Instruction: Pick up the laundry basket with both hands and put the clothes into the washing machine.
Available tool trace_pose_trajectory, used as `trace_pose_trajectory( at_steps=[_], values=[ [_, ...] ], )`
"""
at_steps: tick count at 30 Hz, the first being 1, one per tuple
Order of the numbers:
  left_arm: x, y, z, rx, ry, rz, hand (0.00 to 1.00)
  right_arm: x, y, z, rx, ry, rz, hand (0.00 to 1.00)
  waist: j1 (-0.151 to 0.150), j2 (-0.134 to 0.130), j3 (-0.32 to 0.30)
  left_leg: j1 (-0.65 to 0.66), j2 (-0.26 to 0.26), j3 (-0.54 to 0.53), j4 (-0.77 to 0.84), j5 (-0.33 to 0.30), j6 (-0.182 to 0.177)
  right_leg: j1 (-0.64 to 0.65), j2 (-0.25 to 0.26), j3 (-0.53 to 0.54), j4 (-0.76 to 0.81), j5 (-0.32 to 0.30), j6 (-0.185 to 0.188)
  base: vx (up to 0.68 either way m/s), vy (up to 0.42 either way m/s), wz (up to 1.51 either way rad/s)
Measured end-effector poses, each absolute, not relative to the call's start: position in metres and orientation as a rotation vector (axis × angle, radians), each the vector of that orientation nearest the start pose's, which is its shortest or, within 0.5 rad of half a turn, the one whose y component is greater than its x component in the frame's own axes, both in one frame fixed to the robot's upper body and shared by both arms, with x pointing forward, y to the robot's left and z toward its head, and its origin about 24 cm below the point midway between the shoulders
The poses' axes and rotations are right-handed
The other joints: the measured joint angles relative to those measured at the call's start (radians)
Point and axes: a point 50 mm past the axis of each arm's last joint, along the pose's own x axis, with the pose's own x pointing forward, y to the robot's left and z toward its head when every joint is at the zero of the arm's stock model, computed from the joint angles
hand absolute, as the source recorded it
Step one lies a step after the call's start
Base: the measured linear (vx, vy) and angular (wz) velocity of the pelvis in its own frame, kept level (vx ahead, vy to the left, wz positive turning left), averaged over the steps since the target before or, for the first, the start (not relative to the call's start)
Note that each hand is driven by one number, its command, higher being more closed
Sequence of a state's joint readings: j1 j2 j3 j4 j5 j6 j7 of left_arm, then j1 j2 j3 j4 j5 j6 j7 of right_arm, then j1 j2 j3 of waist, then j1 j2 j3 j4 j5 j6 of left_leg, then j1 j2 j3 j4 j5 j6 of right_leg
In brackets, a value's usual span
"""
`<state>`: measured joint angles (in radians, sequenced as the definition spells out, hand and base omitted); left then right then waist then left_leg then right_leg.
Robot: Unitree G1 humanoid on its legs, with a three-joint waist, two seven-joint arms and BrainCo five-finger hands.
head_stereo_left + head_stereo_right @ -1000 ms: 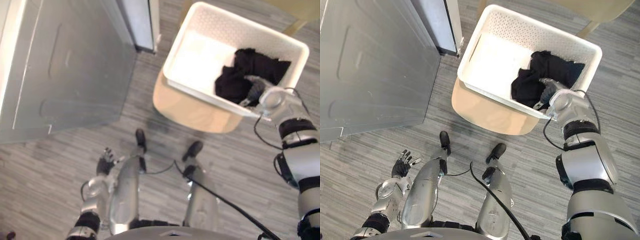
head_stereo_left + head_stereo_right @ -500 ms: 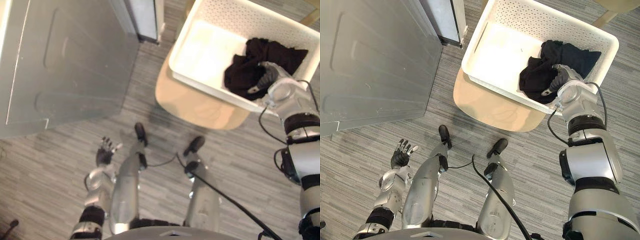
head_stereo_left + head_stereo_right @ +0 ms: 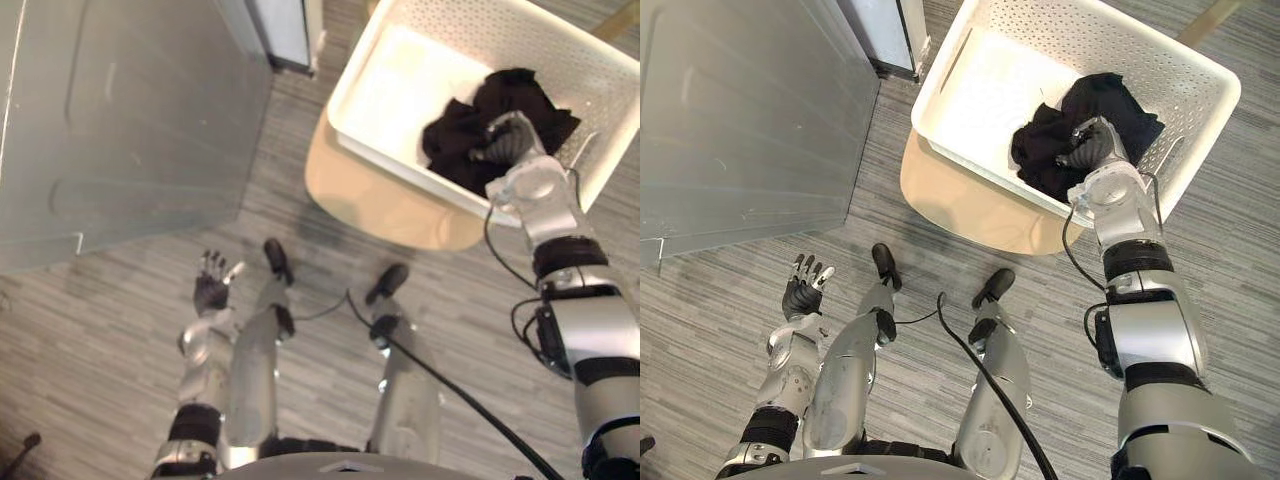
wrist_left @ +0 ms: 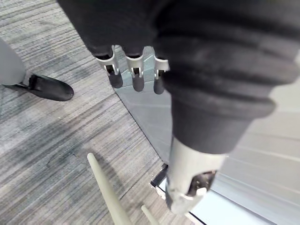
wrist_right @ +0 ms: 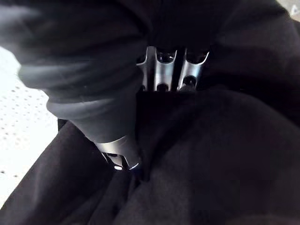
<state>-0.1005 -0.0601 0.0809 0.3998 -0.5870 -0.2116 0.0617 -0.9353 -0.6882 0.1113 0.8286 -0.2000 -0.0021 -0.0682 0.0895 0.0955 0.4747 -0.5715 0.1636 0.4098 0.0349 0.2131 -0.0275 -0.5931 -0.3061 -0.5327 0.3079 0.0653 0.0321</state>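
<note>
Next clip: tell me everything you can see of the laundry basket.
The laundry basket is white, plastic-looking and rectangular, with perforated walls and a smooth rounded rim. It sits on a tan rounded seat and overhangs it. Black clothes are bunched at its end on the robot's right; the remaining basket floor is bare. The right hand reaches over the near rim onto the clothes.

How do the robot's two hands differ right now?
The left hand hangs low over the grey striped floor, while the right hand reaches into the white perforated plastic laundry basket. The left hand's dark-tipped fingers are straight and touch nothing, while the right hand is pressed into the black clothes. Both hands wear the same dark ribbed cover.
</note>
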Motion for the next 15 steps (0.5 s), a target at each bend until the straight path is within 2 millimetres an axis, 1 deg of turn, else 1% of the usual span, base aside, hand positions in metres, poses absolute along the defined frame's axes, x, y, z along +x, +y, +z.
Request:
trace_pose_trajectory(
  at_steps=[1, 3, 4, 5, 6, 8, 10, 11, 12, 13, 15],
  values=[
    [0.260, 0.158, -0.012, -0.633, 0.101, 0.254, 0.00, 0.382, -0.287, 0.220, -0.775, -0.163, -0.325, 1.00, -0.006, -0.002, 0.000, 0.005, 0.001, 0.000, -0.003, 0.003, 0.001, 0.005, 0.000, -0.002, 0.001, 0.000, 0.000, 0.01, -0.029, 0.05],
    [0.260, 0.158, -0.013, -0.633, 0.103, 0.254, 0.00, 0.377, -0.287, 0.224, -0.744, -0.210, -0.350, 1.00, -0.008, -0.004, 0.000, 0.024, 0.001, 0.000, -0.004, 0.004, 0.001, 0.026, 0.001, -0.005, 0.000, 0.000, 0.000, 0.02, -0.032, 0.04],
    [0.259, 0.159, -0.013, -0.630, 0.102, 0.256, 0.00, 0.373, -0.288, 0.228, -0.708, -0.244, -0.373, 1.00, -0.010, -0.010, -0.001, 0.040, 0.003, -0.001, -0.004, 0.003, 0.001, 0.044, 0.002, -0.006, -0.002, -0.001, 0.000, 0.02, -0.042, 0.02],
    [0.257, 0.161, -0.011, -0.628, 0.088, 0.257, 0.00, 0.370, -0.288, 0.235, -0.676, -0.285, -0.389, 1.00, -0.015, -0.022, -0.002, 0.054, 0.004, -0.001, -0.005, 0.002, 0.000, 0.058, 0.005, -0.007, -0.004, -0.002, 0.001, 0.01, -0.047, 0.02],
    [0.257, 0.161, -0.009, -0.627, 0.079, 0.254, 0.00, 0.368, -0.289, 0.239, -0.662, -0.305, -0.400, 1.00, -0.017, -0.028, -0.003, 0.059, 0.005, -0.002, -0.005, 0.002, 0.000, 0.067, 0.007, -0.008, -0.007, -0.002, 0.001, 0.00, -0.071, 0.02],
    [0.257, 0.162, -0.008, -0.616, 0.076, 0.247, 0.00, 0.359, -0.293, 0.248, -0.615, -0.372, -0.454, 1.00, -0.023, -0.053, -0.005, 0.086, 0.011, -0.009, -0.002, 0.002, 0.000, 0.101, 0.014, -0.015, -0.011, -0.004, 0.001, 0.00, -0.082, 0.08],
    [0.254, 0.165, -0.010, -0.590, 0.085, 0.239, 0.00, 0.356, -0.294, 0.250, -0.606, -0.389, -0.463, 1.00, -0.037, -0.073, -0.015, 0.091, 0.014, -0.024, 0.005, 0.002, -0.001, 0.118, 0.018, -0.025, -0.013, -0.006, 0.002, 0.00, -0.066, 0.12],
    [0.253, 0.167, -0.011, -0.579, 0.089, 0.236, 0.00, 0.355, -0.295, 0.249, -0.604, -0.389, -0.467, 1.00, -0.039, -0.080, -0.019, 0.091, 0.016, -0.026, 0.009, 0.001, -0.002, 0.122, 0.020, -0.026, -0.014, -0.006, 0.002, 0.00, -0.079, 0.05],
    [0.251, 0.168, -0.013, -0.550, 0.100, 0.226, 0.00, 0.354, -0.298, 0.245, -0.603, -0.378, -0.474, 1.00, -0.039, -0.095, -0.027, 0.092, 0.021, -0.029, 0.019, -0.002, -0.003, 0.130, 0.026, -0.025, -0.017, -0.006, 0.001, 0.00, -0.082, 0.06],
    [0.249, 0.169, -0.015, -0.529, 0.110, 0.217, 0.00, 0.353, -0.300, 0.242, -0.601, -0.368, -0.480, 1.00, -0.041, -0.101, -0.031, 0.101, 0.023, -0.038, 0.022, -0.002, -0.003, 0.145, 0.032, -0.027, -0.024, -0.006, 0.001, -0.01, -0.081, 0.05],
    [0.247, 0.172, -0.017, -0.512, 0.119, 0.212, 0.00, 0.353, -0.301, 0.241, -0.596, -0.366, -0.485, 1.00, -0.044, -0.108, -0.036, 0.104, 0.025, -0.051, 0.034, -0.007, -0.004, 0.159, 0.036, -0.029, -0.032, -0.008, 0.004, -0.02, -0.076, 0.05]
  ],
)
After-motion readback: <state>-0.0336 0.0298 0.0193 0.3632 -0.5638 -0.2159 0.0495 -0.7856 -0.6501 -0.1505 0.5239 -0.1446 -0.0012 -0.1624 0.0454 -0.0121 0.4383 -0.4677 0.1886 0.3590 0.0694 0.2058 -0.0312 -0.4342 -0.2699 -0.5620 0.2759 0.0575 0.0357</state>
